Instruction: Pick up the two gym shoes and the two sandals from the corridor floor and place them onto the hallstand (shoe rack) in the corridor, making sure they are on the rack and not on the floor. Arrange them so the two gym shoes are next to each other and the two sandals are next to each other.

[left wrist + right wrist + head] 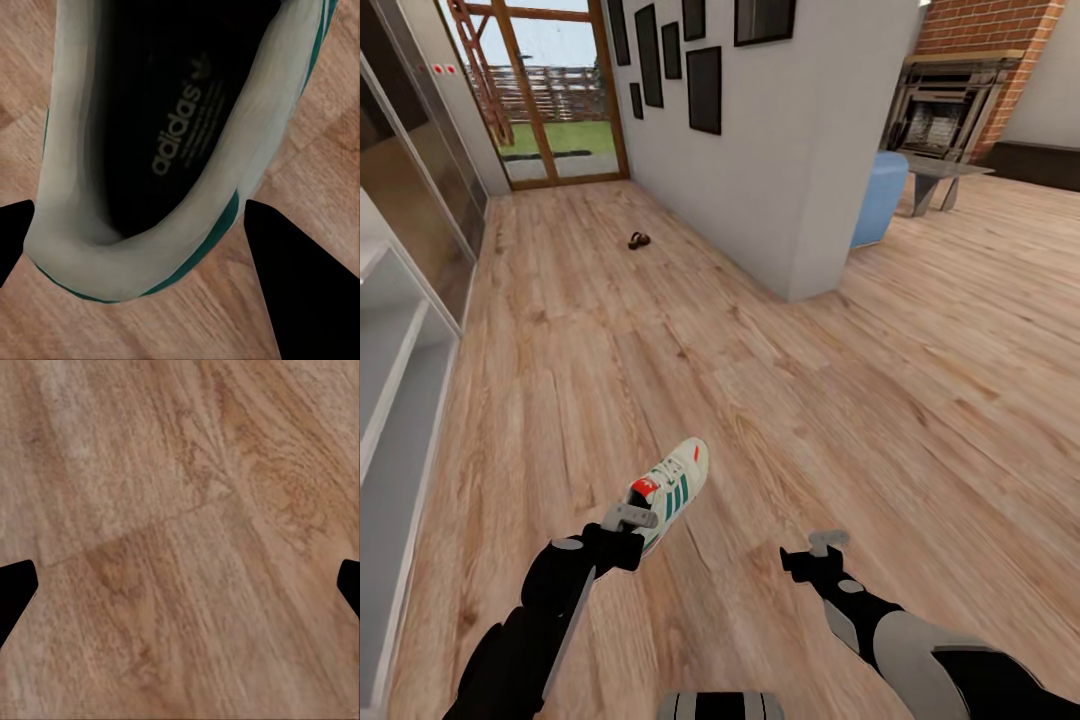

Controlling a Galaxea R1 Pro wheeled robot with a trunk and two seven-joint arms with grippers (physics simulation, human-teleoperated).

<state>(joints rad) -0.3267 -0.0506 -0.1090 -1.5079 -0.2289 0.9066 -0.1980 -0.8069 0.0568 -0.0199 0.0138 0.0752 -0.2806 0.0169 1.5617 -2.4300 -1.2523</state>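
Above the wood-plank corridor floor [780, 400] hangs one gym shoe [672, 489], its long axis diagonal with the toe pointing away and rightward. Left gripper [135, 225] holds its heel, fingers closed on it. Right gripper [815, 550] hovers spread over bare planks. A sandal [639, 240] lies far down the corridor.

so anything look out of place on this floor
Yes. One sneaker is held in the left pincer, and one dark sandal sits alone far down the corridor, well apart from it.
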